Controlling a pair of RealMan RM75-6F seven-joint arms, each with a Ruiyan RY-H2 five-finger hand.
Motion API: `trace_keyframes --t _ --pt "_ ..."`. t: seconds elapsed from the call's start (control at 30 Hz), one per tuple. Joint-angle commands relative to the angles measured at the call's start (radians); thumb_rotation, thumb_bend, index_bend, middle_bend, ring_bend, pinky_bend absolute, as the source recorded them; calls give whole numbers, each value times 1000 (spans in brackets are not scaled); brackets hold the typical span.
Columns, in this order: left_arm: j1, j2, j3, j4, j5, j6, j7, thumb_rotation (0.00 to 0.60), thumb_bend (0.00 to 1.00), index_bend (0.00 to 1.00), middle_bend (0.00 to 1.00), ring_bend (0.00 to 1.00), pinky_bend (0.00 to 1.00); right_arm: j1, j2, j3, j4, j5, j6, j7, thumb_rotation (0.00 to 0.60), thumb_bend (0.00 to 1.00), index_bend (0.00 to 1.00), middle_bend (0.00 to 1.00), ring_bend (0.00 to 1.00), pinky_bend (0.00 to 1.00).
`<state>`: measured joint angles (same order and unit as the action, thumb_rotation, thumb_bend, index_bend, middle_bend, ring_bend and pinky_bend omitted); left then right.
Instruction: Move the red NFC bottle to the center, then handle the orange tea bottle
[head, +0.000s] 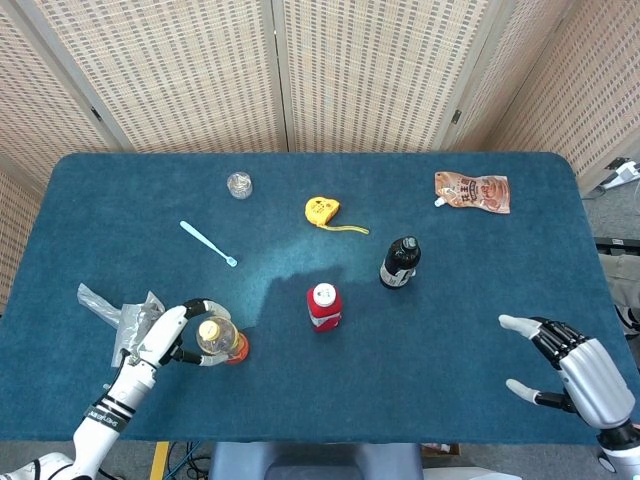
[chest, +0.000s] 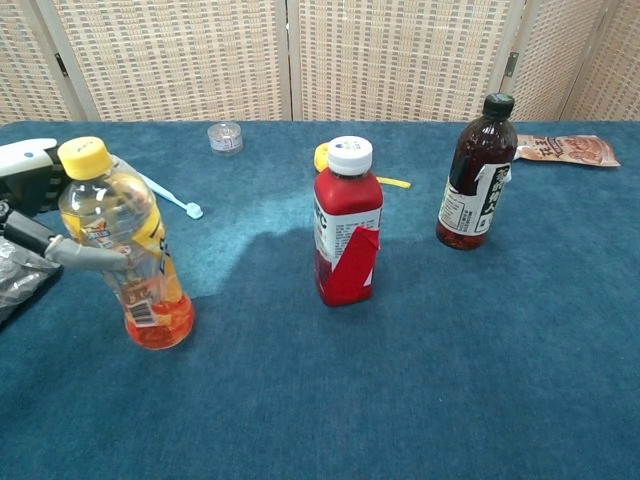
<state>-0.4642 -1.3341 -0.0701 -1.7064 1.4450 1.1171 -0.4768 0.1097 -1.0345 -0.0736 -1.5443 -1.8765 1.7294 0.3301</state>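
The red NFC bottle (head: 323, 308) (chest: 346, 225) with a white cap stands upright near the table's middle, nothing touching it. At the front left, the orange tea bottle (head: 219, 340) (chest: 125, 250) with a yellow cap stands a little tilted, and my left hand (head: 165, 335) (chest: 40, 215) grips it, fingers wrapped around its body. Far from both bottles, at the front right edge, my right hand (head: 575, 370) hangs open and holds nothing; the chest view does not show it.
A dark bottle (head: 399, 262) (chest: 478, 175) stands right of the red one. Farther back lie a yellow tape measure (head: 322, 210), a blue toothbrush (head: 208, 243), a small clear cap (head: 239, 184) and an orange pouch (head: 472, 191). Crumpled plastic (head: 110, 308) lies by my left hand.
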Motion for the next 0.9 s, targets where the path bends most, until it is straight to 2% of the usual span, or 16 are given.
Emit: trace_keyframes --t 0.03,0.4,0.9 --pt "1 12 1 -19 9 4 -6 600 83 561 487 248 149 0 0 0 1 -1 0 3 600 52 227 312 277 415" --pt "7 34 16 -56 37 14 9 600 83 563 489 248 150 -3 0 1 4 -4 -1 4 600 53 227 312 277 415" --pt "14 37 30 -48 34 9 21 600 83 563 489 248 149 -1 -3 2 3 -4 -12 -1 600 53 227 312 277 415"
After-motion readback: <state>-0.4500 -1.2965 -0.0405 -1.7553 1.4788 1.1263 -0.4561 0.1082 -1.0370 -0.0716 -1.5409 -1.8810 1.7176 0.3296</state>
